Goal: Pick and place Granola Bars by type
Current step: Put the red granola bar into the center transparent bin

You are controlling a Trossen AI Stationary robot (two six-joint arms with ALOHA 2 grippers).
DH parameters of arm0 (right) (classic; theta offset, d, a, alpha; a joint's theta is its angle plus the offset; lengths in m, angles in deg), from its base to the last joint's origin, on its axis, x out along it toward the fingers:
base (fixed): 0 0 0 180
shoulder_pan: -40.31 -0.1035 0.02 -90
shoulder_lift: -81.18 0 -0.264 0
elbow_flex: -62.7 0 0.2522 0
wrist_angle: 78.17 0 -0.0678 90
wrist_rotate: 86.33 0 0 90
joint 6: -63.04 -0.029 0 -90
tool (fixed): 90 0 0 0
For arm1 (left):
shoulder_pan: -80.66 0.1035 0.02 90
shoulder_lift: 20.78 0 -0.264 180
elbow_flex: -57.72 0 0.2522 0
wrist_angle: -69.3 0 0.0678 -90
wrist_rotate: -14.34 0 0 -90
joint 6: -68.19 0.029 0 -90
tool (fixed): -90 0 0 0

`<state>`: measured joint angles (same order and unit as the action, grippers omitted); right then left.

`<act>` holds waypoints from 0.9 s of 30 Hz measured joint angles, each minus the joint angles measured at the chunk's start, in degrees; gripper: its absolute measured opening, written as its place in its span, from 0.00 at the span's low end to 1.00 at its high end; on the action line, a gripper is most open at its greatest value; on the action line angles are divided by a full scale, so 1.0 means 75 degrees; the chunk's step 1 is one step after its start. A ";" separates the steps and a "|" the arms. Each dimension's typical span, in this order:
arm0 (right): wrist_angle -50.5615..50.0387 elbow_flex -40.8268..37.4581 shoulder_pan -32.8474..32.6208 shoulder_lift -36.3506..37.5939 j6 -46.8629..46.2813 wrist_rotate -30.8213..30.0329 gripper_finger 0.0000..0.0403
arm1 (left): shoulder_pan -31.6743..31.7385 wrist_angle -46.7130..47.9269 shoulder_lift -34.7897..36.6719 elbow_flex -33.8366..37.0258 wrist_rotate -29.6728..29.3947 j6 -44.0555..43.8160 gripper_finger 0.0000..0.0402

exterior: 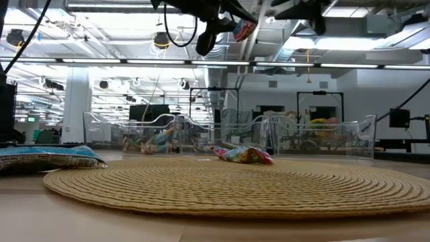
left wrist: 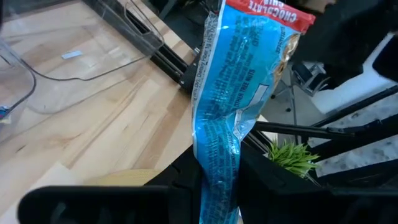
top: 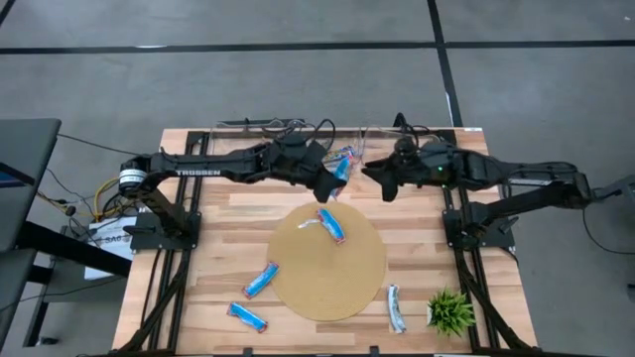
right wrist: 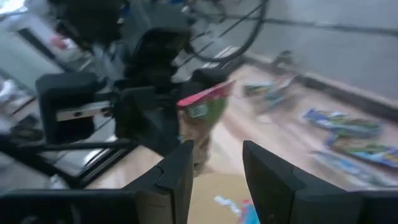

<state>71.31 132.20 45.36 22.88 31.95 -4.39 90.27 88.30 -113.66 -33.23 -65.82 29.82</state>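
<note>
My left gripper (top: 325,184) hangs high above the mat's far edge, shut on a bright blue granola bar (top: 344,164) with a red end (left wrist: 267,12). My right gripper (top: 383,182) hovers just to the right of it, open, fingers (right wrist: 180,171) pointing at the held bar (right wrist: 204,99) without touching it. One blue bar (top: 332,224) lies flat on the round woven mat (top: 327,283). Two more blue bars (top: 261,281) (top: 246,316) lie on the table left of the mat. A silvery bar (top: 396,307) lies to its right. My left gripper (left wrist: 217,183) pinches the blue bar by the wrapper end opposite the red one (left wrist: 219,155), between its two fingers (left wrist: 267,180). The bar is lifted clear of the table and sticks out past the fingertips, its red end (exterior: 245,28) toward my right gripper.
Clear plastic bins (exterior: 168,131) (exterior: 316,134) stand along the table's far edge with bars inside. A small green plant (top: 451,311) sits at the near right corner. Cables lie by the bins (top: 278,127). Both arm bases flank the table.
</note>
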 joint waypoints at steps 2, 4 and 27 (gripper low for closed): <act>0.0106 0.0000 0.0105 -0.0167 -0.0051 0.0415 0.32 | -0.0027 0.0000 0.0000 0.0000 -0.0009 -0.0009 0.16; 0.0302 0.0000 0.0143 -0.0312 -0.0112 0.0590 0.32 | -0.0030 -0.0003 0.0000 0.0000 -0.0011 -0.0012 0.16; 0.1615 0.0000 0.0246 -0.1038 0.0149 0.0665 0.41 | -0.0093 -0.0704 -0.0012 -0.0005 0.0199 -0.0050 0.16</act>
<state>83.42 132.20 47.20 15.10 33.06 0.60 89.58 83.02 -113.75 -33.27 -64.33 29.45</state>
